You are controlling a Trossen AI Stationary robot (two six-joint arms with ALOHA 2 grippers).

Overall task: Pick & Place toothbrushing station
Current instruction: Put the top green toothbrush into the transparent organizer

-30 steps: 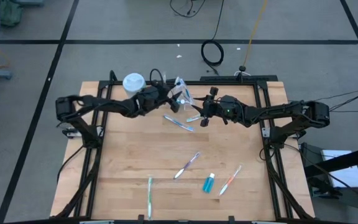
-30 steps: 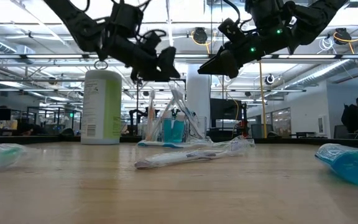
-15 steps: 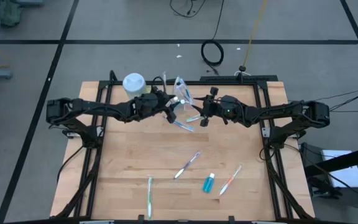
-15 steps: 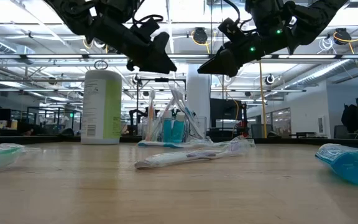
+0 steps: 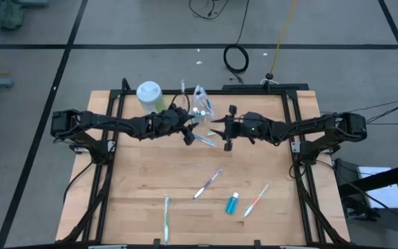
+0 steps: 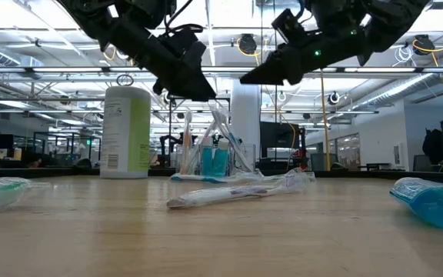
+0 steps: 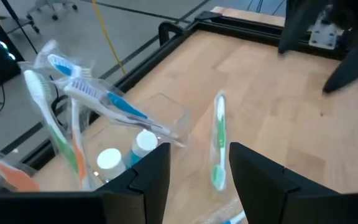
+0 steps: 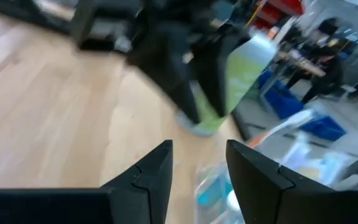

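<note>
A clear plastic cup [image 5: 200,105] stands near the table's far edge. It holds several toothbrushes [image 7: 92,96] and white-capped tubes [image 7: 109,159]. A green wrapped toothbrush [image 7: 218,143] and a blue one [image 5: 202,140] lie just in front of it. Further toothbrushes [image 5: 208,183] [image 5: 166,218] [image 5: 256,199] and a blue tube [image 5: 233,203] lie toward the near edge. My left gripper [image 5: 192,131] hovers open, in front of the cup and to its left. Facing it from the right is my right gripper [image 5: 218,133], also open. Neither has anything between its fingers.
A white and green bottle [image 5: 148,92] stands left of the cup at the far edge. Black frame rails [image 5: 109,173] run along the table's sides. Bare wood lies between the cup and the scattered items near the front.
My left gripper has drawn back from beside the cup toward the near edge, tipping its fingers up toward level. My right gripper has swung slightly toward the near edge. The cup and the loose items lie as before.
</note>
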